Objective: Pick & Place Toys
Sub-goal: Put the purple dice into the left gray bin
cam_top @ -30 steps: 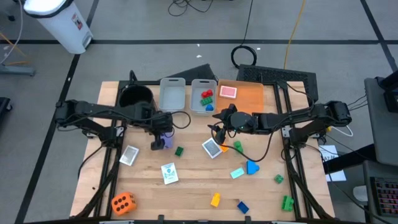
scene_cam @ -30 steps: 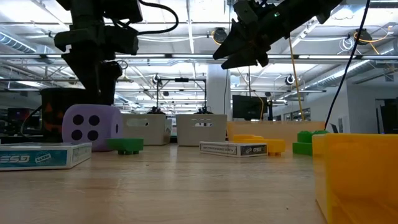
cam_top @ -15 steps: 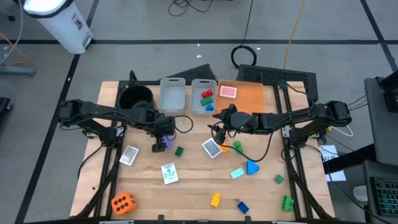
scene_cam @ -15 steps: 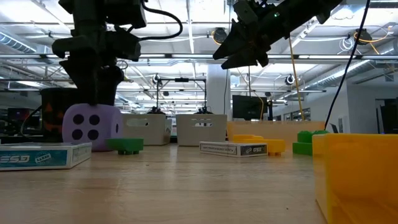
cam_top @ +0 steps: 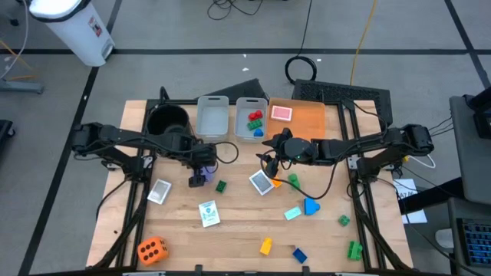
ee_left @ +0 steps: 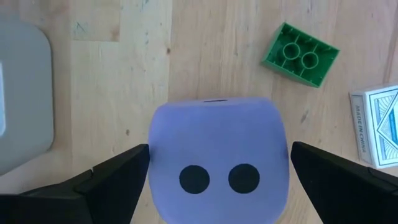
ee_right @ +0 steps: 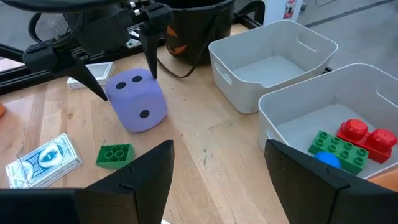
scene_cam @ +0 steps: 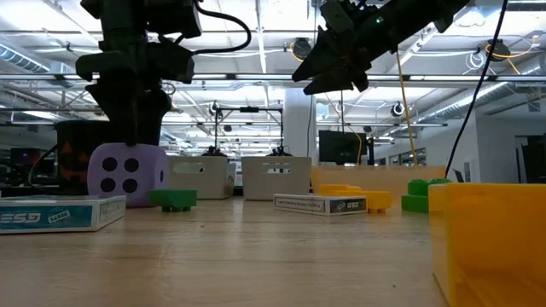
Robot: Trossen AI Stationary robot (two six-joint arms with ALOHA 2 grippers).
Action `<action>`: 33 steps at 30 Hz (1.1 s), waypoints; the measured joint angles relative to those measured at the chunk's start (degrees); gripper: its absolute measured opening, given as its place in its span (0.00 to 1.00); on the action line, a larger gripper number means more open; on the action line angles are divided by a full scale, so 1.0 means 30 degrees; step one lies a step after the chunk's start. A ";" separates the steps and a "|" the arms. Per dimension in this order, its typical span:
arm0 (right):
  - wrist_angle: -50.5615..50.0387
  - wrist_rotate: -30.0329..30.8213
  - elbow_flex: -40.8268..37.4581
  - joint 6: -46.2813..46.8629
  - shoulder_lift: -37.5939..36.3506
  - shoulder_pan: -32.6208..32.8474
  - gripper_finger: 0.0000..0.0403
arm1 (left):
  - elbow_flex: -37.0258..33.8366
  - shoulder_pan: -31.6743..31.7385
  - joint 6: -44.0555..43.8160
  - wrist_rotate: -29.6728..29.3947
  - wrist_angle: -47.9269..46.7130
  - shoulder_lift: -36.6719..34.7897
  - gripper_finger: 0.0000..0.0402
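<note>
Left gripper (ee_left: 217, 171) sits low over the purple die (ee_left: 219, 158), fingers spread wide on either side of it, so nothing is clamped; the die rests on the wooden surface (cam_top: 230, 230) with 2 black dots facing the wrist camera. Just beside it lies a green brick (ee_left: 301, 55), and past that the edge of a blue-backed card (ee_left: 376, 124). A grey bin (ee_right: 273, 59) stands empty near the die, and next to it the second grey bin (ee_right: 373, 99) holds red, green and blue bricks (ee_right: 348, 146). Over to the right gripper (cam_top: 270, 161): it hangs in the air above the surface with its fingers parted and nothing between them, close to a tilted card (cam_top: 261, 182). Farther out, an orange die (cam_top: 152, 249) sits at the near left corner, with a yellow brick (cam_top: 265, 246) along the near edge.
</note>
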 joint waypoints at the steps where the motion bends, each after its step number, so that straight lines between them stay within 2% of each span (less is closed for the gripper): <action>1: 0.0000 0.0000 0.0001 0.0003 0.0000 0.0000 0.60 | 0.0000 0.0000 0.0000 0.0000 0.0045 0.0000 0.99; 15: -0.0138 -0.0036 -0.0006 0.0512 0.0000 0.0029 0.60 | 0.0051 0.0022 -0.0146 0.0243 0.1266 0.1268 0.99; 33: -0.0146 -0.0044 -0.0006 0.0386 -0.0007 0.0029 0.60 | -0.0022 0.0051 -0.1601 0.0680 -0.0875 0.0714 0.99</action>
